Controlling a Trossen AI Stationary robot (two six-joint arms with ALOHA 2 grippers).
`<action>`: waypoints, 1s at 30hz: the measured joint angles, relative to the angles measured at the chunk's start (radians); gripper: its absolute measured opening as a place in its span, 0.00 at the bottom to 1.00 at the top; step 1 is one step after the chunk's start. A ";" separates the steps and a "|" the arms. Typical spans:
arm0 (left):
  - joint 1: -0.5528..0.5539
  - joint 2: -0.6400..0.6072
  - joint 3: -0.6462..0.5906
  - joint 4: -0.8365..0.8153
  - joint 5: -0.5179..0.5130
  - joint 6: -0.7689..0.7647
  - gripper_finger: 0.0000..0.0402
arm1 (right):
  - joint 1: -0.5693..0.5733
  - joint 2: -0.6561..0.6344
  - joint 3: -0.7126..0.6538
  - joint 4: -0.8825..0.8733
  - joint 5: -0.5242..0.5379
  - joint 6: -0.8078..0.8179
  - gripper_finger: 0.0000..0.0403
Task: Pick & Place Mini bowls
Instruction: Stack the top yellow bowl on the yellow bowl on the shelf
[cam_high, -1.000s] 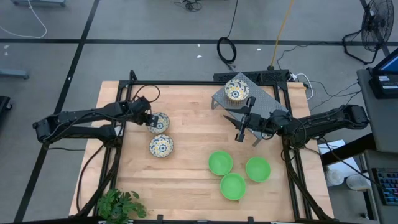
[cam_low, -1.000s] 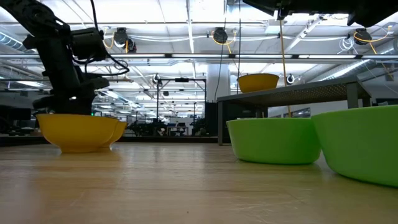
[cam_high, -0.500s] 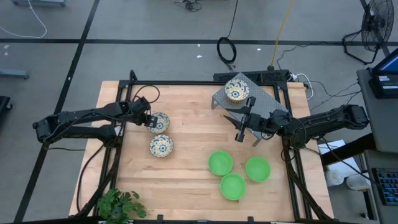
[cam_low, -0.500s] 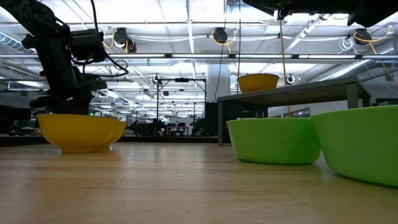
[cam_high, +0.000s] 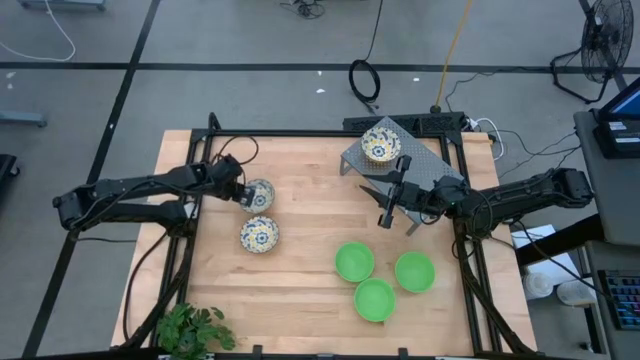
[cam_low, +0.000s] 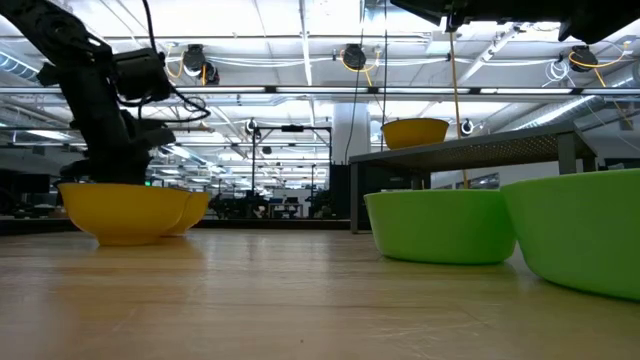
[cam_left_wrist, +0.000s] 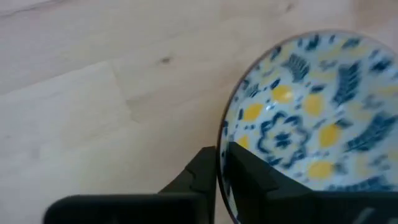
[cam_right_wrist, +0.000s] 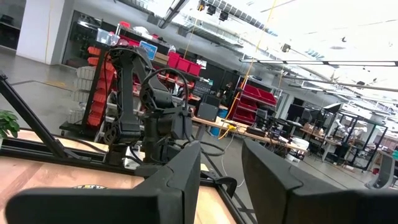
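Three floral bowls, white inside and yellow outside, show in the high view. One (cam_high: 260, 196) sits at my left gripper (cam_high: 244, 192), a second (cam_high: 259, 234) rests on its base just nearer, and the third (cam_high: 380, 144) stands on the grey rack (cam_high: 420, 165). Three green bowls (cam_high: 354, 262), (cam_high: 414, 271), (cam_high: 374, 299) rest on their bases at the near right. My left gripper is shut on the first floral bowl (cam_left_wrist: 311, 118). My right gripper (cam_high: 385, 205) hangs open above the table beside the rack, touching nothing; its wrist view (cam_right_wrist: 221, 168) shows the gap. My left gripper holds the floral bowl by its rim (cam_left_wrist: 222, 134), on the side toward the table's left. One finger (cam_left_wrist: 252, 168) is inside the bowl and the other (cam_left_wrist: 200, 171) outside. The fingers come down slanting from the left. Whether the bowl's base is on the table, I cannot tell.
The perforated rack stands on legs at the far right (cam_low: 470, 150), carrying one yellow-sided bowl (cam_low: 414, 131). A potted plant (cam_high: 195, 330) sits at the near left corner. Bare wood lies in the table's middle (cam_high: 310, 215) and far left.
My left gripper and the floral bowl it holds have edged slightly toward the table's right; in the low view more of that bowl's yellow side shows past the nearer bowl.
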 joint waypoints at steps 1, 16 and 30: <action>-0.001 -0.002 0.000 0.000 0.009 0.020 0.13 | 0.000 0.000 0.000 0.000 0.000 0.001 0.26; -0.052 -0.017 0.065 0.107 -0.142 0.284 0.02 | -0.005 0.000 0.000 -0.004 0.001 0.015 0.26; -0.259 -0.017 0.114 0.544 -0.390 0.746 0.02 | 0.029 0.075 0.000 -0.028 0.013 0.058 0.26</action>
